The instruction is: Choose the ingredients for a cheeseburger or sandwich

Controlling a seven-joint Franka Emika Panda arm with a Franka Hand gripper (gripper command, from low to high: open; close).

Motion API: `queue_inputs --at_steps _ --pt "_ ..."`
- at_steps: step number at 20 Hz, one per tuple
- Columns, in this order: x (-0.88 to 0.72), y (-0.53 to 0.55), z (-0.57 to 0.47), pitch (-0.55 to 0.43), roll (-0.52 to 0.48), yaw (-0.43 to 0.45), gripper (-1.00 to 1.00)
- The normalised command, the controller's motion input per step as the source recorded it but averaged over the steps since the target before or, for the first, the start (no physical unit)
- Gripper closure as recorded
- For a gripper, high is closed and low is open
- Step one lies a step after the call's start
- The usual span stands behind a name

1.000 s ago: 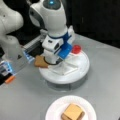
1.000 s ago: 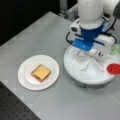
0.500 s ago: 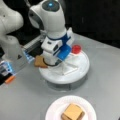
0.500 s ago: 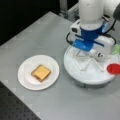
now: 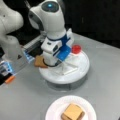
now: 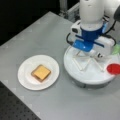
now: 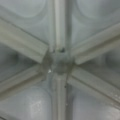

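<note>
Wrist view: filled by pale grey dividers (image 7: 58, 62) meeting at a hub, seen close from straight above; shallow compartments between them, nothing visible inside. No fingers visible there.

Both front views: white arm lowered over a round white tray (image 5: 82, 71) (image 6: 85, 77), placed on the grey desk (image 5: 105, 95) (image 6: 45, 32). Pincer (image 5: 53, 63) (image 6: 86, 51) down at the tray's centre, above the crossing dividers, hidden mostly under the blue and white wrist block. Cannot tell how far open, and cannot tell whether anything held.

Red round disc (image 5: 76, 49) (image 6: 113, 68) resting at the tray's rim: toward the top in a front view, toward the right edge in a front view. Green piece (image 6: 116, 49) seen partly at a front view's right edge, behind the wrist. Tan-brown bread square (image 5: 40, 61) lying at the tray's left edge in a front view, just beside the pincer, partly covered by the arm.

White paper plate (image 5: 53, 110) (image 6: 25, 80) set apart from the tray, toward a front view's bottom and toward a front view's left. Small stack (image 5: 72, 112) (image 6: 41, 73) already placed on the plate's middle: a brown bread square below, a yellow cheese square on top, narrower than the plate. Patty not seen.

Orange small object (image 5: 10, 79) seen at a front view's left edge, on the desk.
</note>
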Motion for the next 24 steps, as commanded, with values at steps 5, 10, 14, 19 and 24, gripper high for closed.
queue_inputs --at_steps 5,10,14,19,24 --pt "-0.07 0.13 -0.11 -0.129 -0.093 0.009 -1.0" --pt "-0.09 0.09 -0.14 -0.131 -0.09 -0.002 -1.0" --pt "-0.11 0.07 -0.17 -0.137 -0.078 0.007 -1.0" --pt "-0.14 0.1 -0.18 -0.154 -0.081 0.009 -1.0" --pt "-0.16 0.1 -0.19 -0.177 -0.089 0.015 -1.0"
